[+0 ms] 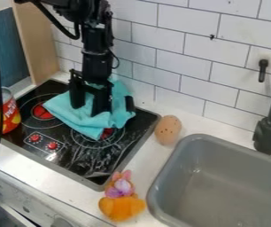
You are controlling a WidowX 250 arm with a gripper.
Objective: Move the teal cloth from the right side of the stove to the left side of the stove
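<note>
The gripper (89, 107) hangs over the back of the black stove (93, 162), its two fingers apart. A turquoise cloth (64, 108) lies crumpled on the cooktop, under and around the fingers, and some of it shows in the gap between them. Whether the fingertips press into the cloth, I cannot tell. More of the cloth bunches up behind the gripper toward the tiled wall. A small black piece (129, 103) stands at the cloth's right edge.
A can (9, 116) stands at the stove's left edge. Right of the stove are a brown speckled egg-shaped object (168, 130), an orange plush toy (121, 208) and a grey sink (223, 177) with a black faucet (270, 133). White tiles rise behind.
</note>
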